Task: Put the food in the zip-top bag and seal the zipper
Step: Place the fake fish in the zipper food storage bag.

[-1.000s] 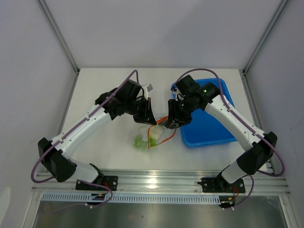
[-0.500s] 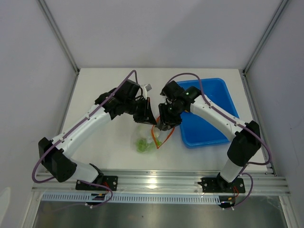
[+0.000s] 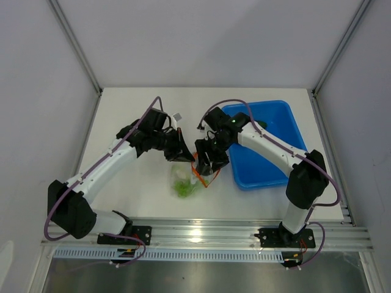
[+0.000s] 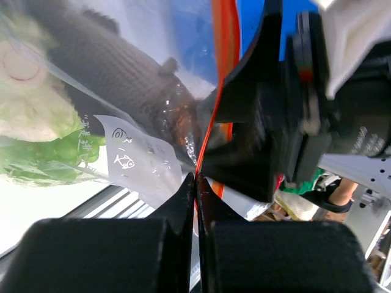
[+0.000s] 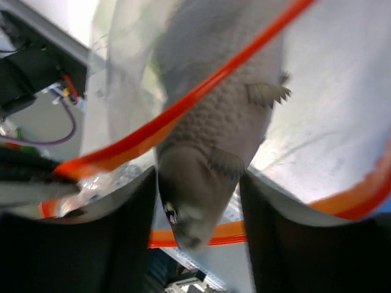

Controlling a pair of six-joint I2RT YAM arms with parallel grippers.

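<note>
The zip-top bag (image 3: 194, 182) sits near the middle of the counter (image 3: 122, 107), between the two arms and just left of the blue tray (image 3: 269, 162). Its mouth faces up towards the grippers. The zipper (image 5: 183, 105), a thin orange-red strip, stands parted. In the right wrist view we see one run of it crossing in front of the grey fish (image 5: 214, 122) and another curving behind, so the fish is passing through the mouth.

Inside the bag we find the green pieces (image 3: 182, 185) low down and the white round piece (image 4: 27, 91) beside them, with a small red circle on its pale surface. In the left wrist view the fish's scaled body shows through the clear plastic above them.

The left gripper (image 4: 196, 183) is clenched on the bag's rim, its two fingertips pressed together with the orange strip pinched between them. The right gripper (image 5: 198, 174) is opening to let go of the fish, with a finger on each side of its head end. Its black body stands just beside the left gripper, across the mouth.

A small white label (image 4: 137, 165) lies on the bag's wall below the fish. We make out a little fish outline printed on it and a line of characters beside that, too blurred for us to read.
</note>
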